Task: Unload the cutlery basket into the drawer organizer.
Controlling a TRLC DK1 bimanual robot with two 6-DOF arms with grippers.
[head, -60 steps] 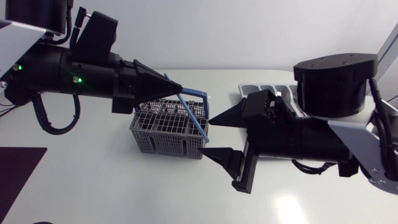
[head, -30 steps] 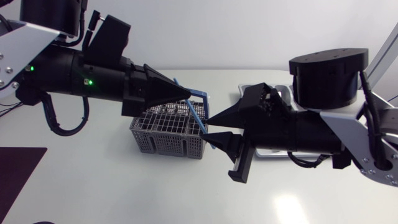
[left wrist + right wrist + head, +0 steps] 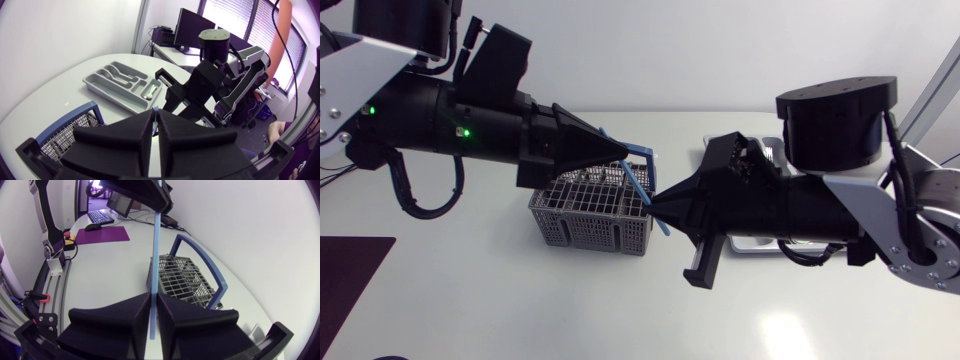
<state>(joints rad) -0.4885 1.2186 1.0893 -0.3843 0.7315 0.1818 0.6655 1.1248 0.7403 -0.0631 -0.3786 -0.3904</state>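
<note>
White tabletop (image 3: 470, 300) underneath; cutlery basket (image 3: 590, 215) taken as reference point.

Directly above the basket: blue stick (image 3: 156, 255), slim and straight, slanting, lifted clear of the wire grid. Cannot tell which kind of utensil.

At the stick's upper end, over the basket's handle (image 3: 200, 260): left gripper (image 3: 620, 152), fingers pressed together, pinching the stick. At the lower end, just beside the basket's corner: right gripper (image 3: 655, 200), fingers likewise clamped on the stick from two sides. Reads as a mid-air handover with both grips engaged.

Well apart from the basket, on the side of the right arm (image 3: 840, 215): drawer organizer (image 3: 120, 82), grey, several compartments, some cutlery lying in them. Mostly hidden under the right arm from overhead.

Likely faults and causes:
- Bending or snapping of the stick: caused by drawing either arm away with both ends pinched.
- Drop into or beside the basket: caused by opening both grippers together.
- Swing of the stick in the right grip: caused by a hold close to one end only, once released at the other; spoils alignment with a narrow compartment.
- Snagging on the handle, with drag or tipping of the light basket: caused by a low sideways sweep toward the organizer.
- Collision of the two wedge tips: caused by close spacing above the basket.

Open the left grip first; lift before travel.
</note>
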